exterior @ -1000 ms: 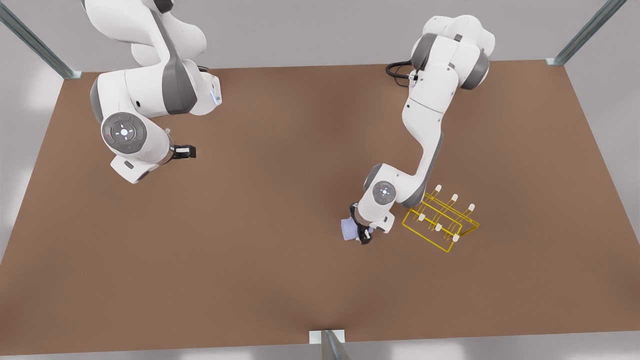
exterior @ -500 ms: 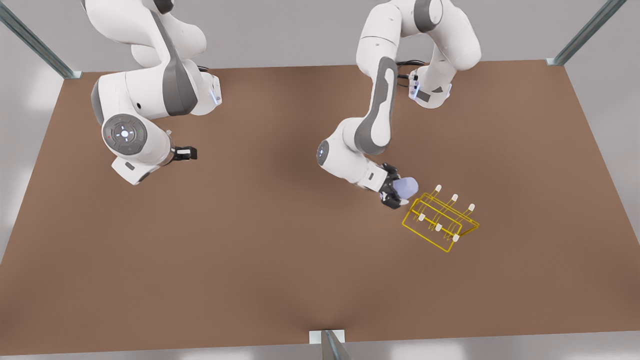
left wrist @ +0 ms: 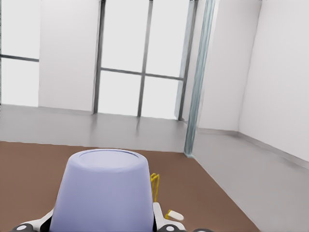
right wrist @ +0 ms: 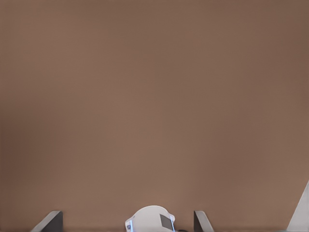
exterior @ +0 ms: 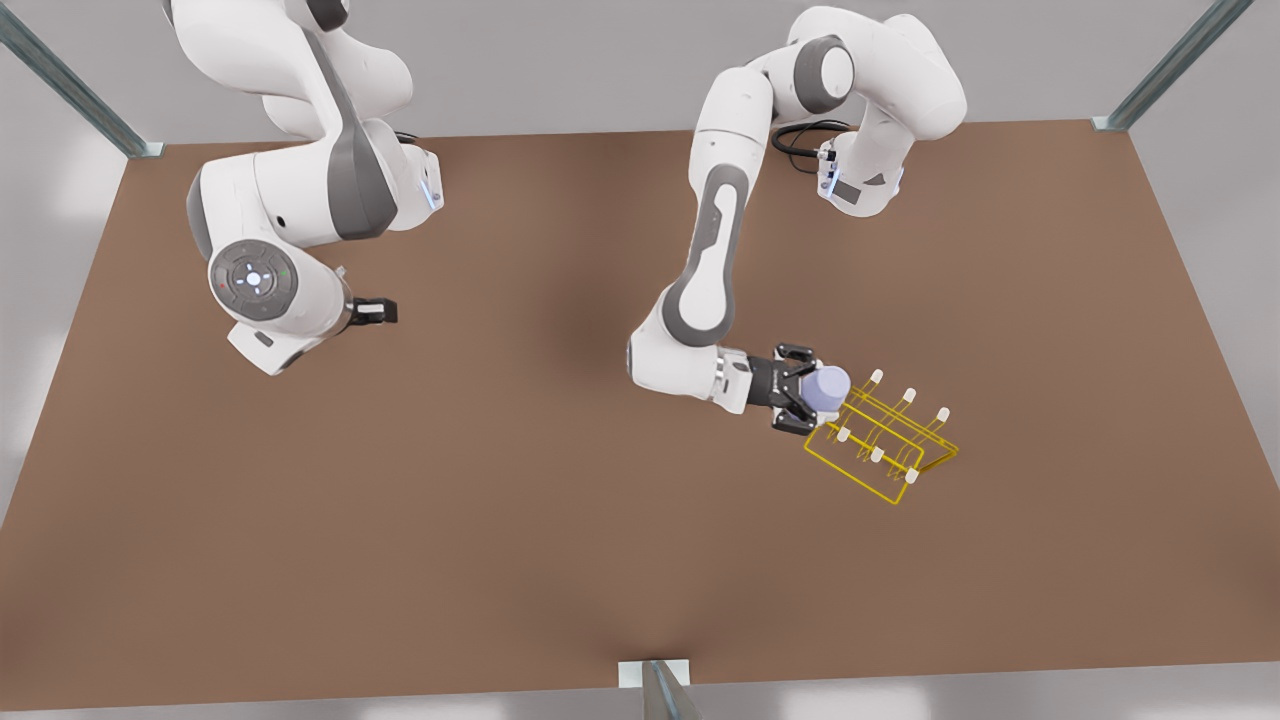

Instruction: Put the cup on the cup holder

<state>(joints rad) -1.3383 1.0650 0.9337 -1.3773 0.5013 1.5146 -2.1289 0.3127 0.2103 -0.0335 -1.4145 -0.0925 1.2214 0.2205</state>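
— While the left gripper [exterior: 812, 398] is clamping the lavender cup [exterior: 828, 385] between its fingers, where is it hanging?

— It is hanging at the near-left end of the yellow cup holder [exterior: 880, 435], which is sitting on the brown table [exterior: 560, 520] toward the front view's right edge. The cup is upside down, its closed base pointing up.

— And the right gripper [exterior: 378, 311]?

— That arm is waiting near the table's far-left corner, fingers spread apart, holding nothing.
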